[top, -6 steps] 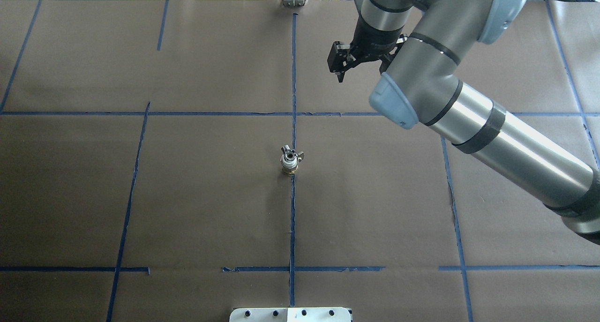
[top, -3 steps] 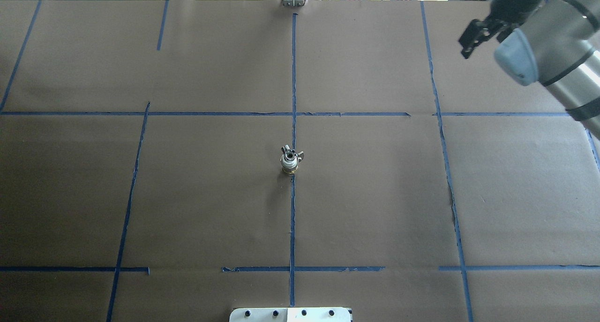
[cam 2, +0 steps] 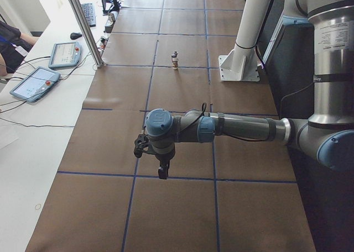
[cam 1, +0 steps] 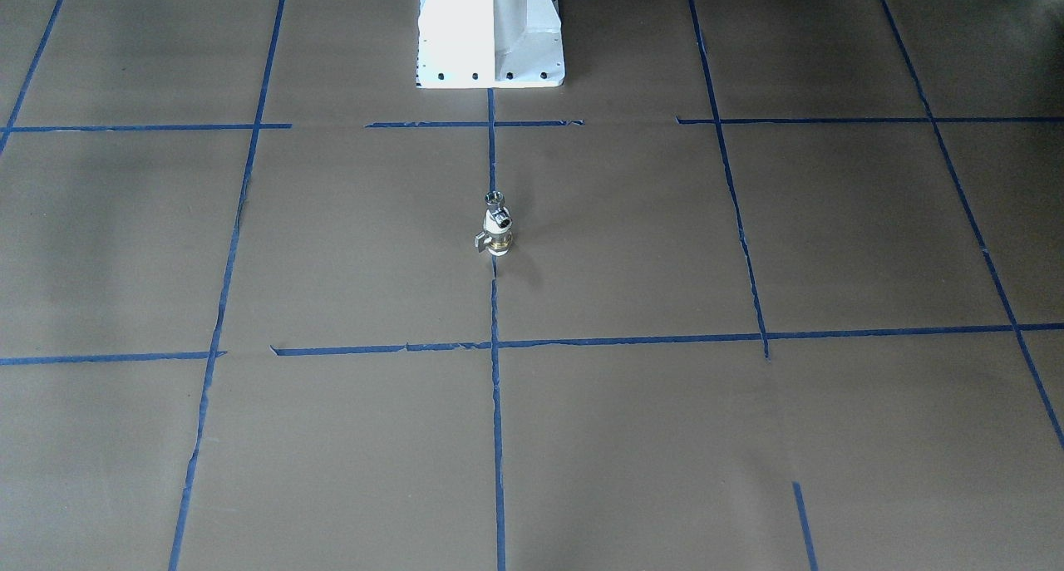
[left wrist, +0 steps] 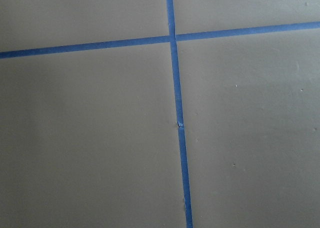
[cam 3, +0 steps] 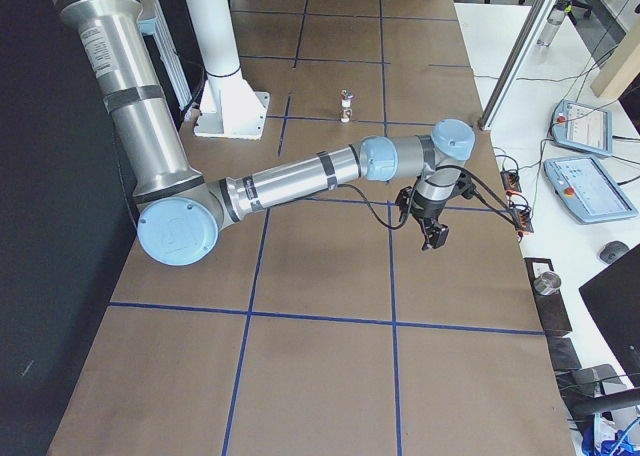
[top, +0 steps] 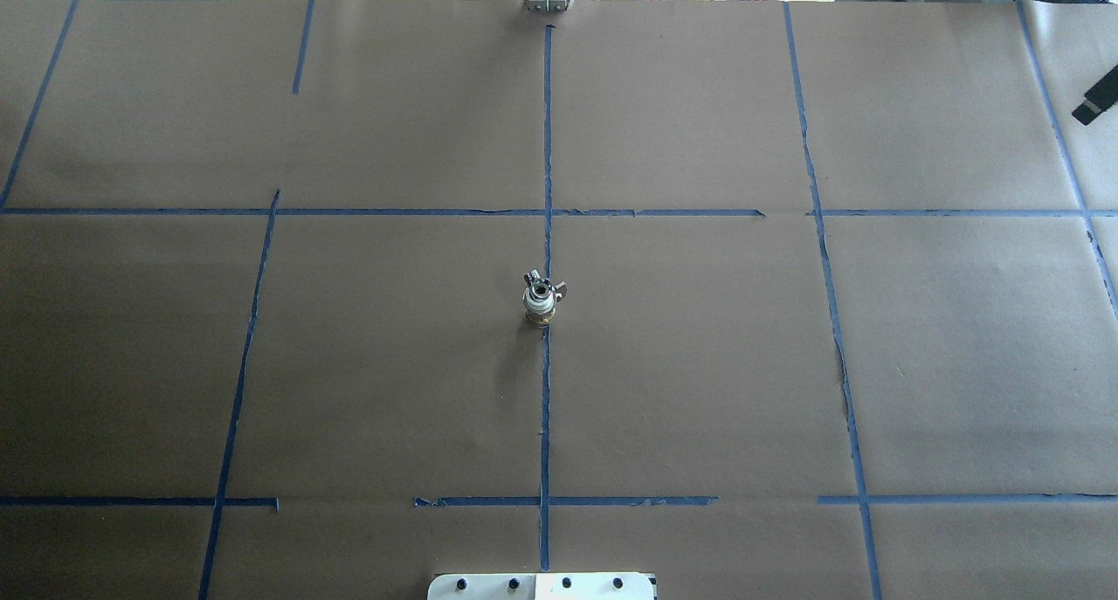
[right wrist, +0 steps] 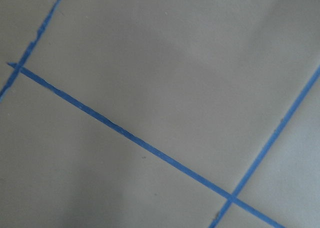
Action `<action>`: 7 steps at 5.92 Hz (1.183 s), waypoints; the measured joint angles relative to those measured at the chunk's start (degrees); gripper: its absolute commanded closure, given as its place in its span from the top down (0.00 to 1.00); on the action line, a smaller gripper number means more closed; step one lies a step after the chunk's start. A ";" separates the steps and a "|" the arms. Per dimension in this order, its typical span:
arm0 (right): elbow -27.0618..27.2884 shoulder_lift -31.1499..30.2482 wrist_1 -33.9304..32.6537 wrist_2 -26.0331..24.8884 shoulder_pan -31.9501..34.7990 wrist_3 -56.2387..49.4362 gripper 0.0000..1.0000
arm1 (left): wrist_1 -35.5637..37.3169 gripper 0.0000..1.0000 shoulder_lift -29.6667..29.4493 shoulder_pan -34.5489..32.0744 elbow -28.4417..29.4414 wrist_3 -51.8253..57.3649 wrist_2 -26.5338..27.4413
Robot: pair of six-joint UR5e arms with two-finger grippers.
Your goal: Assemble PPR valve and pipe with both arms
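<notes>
PPR valve (top: 539,305) and pipe (cam 1: 495,198): seemingly joined already, going by the pull-back. Right arm (cam 3: 290,181), a second ago over the far right part of the tabletop, now swung out over the right end, with only a black sliver of right gripper (cam 3: 434,238) left at the overhead view's border. Left arm (cam 2: 238,129) well above the left end, left gripper (cam 2: 161,172) pointing down. Impossible to tell from the side views how far either gripper is open; no part seen in either.

Brown paper cover (top: 699,364) with blue tape grid (top: 547,146), unchanged. White base plate (top: 541,586) at the near edge's middle, well apart from the parts. Teach pendants (cam 2: 33,82) on the side bench (cam 2: 33,136), off the tabletop.

PPR valve itself unmoved, upright at the tabletop's centre on the middle tape line, brass end down, pipe on top, well apart from both grippers.
</notes>
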 measured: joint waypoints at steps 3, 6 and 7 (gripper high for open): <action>-3.53 -9.40 4.46 0.37 6.73 2.17 1.00 | 0.07 1.00 0.41 0.26 -0.33 -0.01 0.06; -2.87 -19.18 16.44 1.01 7.84 11.46 1.00 | 0.13 1.00 0.44 0.61 0.29 -0.01 0.05; -2.77 -19.63 17.06 1.25 7.87 12.15 1.00 | 0.08 1.00 0.42 0.63 0.27 -0.01 0.04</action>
